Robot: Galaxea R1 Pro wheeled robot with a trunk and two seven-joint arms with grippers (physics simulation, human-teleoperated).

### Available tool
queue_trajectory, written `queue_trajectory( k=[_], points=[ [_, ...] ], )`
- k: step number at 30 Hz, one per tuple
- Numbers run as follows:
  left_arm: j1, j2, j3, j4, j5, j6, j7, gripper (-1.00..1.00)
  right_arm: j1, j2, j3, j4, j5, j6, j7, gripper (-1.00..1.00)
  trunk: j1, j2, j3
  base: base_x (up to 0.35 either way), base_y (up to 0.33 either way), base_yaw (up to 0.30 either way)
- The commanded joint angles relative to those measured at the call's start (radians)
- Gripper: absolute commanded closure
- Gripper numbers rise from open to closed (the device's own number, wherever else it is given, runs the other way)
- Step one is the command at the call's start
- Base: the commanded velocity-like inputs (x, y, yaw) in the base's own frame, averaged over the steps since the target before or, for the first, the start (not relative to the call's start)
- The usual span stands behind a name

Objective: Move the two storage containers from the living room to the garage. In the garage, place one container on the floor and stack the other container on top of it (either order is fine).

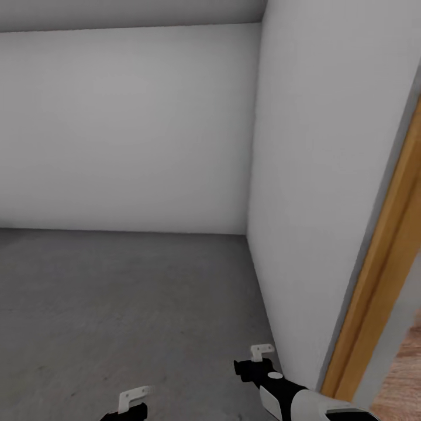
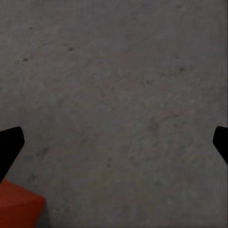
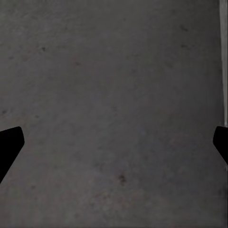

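1. One storage container (image 2: pixel 19 209) peeks into the left wrist view as an orange-red corner on the floor (image 2: pixel 123 95), close to one black fingertip (image 2: pixel 9 145) of the left gripper (image 2: pixel 114 142); whatever it holds inside can't be made out from this sliver.
2. That corner looks flat, solid orange-red, with a sharp edge; its ribbing is too blurred to tell, and no label or writing can be read.
3. Left gripper: fingers spread wide apart, bare speckled grey concrete between them.
4. Right gripper (image 3: pixel 114 142): also spread wide, nothing between the tips but dark grey floor, with a pale wall strip (image 3: pixel 224 57) at the edge.
5. From the head view, we're in the garage corner: white walls (image 1: pixel 128 128), grey concrete, a wooden door frame (image 1: pixel 380 263) on the right, both grippers low at the picture's bottom.
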Motion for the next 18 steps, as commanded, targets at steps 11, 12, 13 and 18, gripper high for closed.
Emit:
queue_trajectory(
  k=[11, 12, 13, 18],
  points=[
    [0.000, 0.001, -0.003, 0.000, 0.011, -0.006, 0.002, -1.00, -0.002, -0.001, -0.001, 0.004, 0.006, -0.007, 0.000, -1.00, 0.000, 0.000, 0.011, 0.000, 0.000, -0.251],
    [0.000, 0.001, -0.003, 0.000, 0.011, -0.006, 0.002, -1.00, -0.002, -0.001, -0.001, 0.004, 0.006, -0.007, 0.001, -1.00, 0.000, 0.000, 0.012, 0.000, 0.000, -0.249],
    [0.000, 0.001, -0.003, 0.000, 0.011, -0.006, 0.002, -1.00, -0.002, -0.001, -0.001, 0.004, 0.006, -0.008, 0.001, -1.00, 0.000, 0.000, 0.013, 0.000, 0.000, -0.248],
    [0.000, 0.001, -0.003, 0.000, 0.011, -0.006, 0.002, -1.00, -0.002, -0.001, -0.001, 0.004, 0.006, -0.008, 0.001, -1.00, 0.000, 0.000, 0.018, 0.001, 0.000, -0.245]
  ],
)
